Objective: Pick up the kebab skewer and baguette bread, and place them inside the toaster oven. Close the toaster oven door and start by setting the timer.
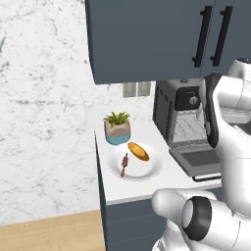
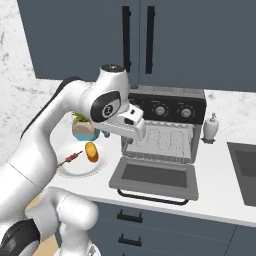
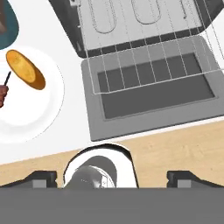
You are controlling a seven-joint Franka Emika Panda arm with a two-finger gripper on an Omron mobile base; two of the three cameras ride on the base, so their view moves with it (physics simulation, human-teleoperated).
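Your fingers (image 3: 112, 179) stand apart and empty above the bench; golden oval baguette (image 3: 25, 69) seemingly at ten o'clock, dark grey oven door (image 3: 153, 94) dropped open.

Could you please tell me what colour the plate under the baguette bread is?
White. The plate shows best in the hand view, with the golden baguette bread lying on it.

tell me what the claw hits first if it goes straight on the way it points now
Likely the open toaster oven door, or the wire rack pulled out over it; the open claw looks down on both, though depth is unclear.
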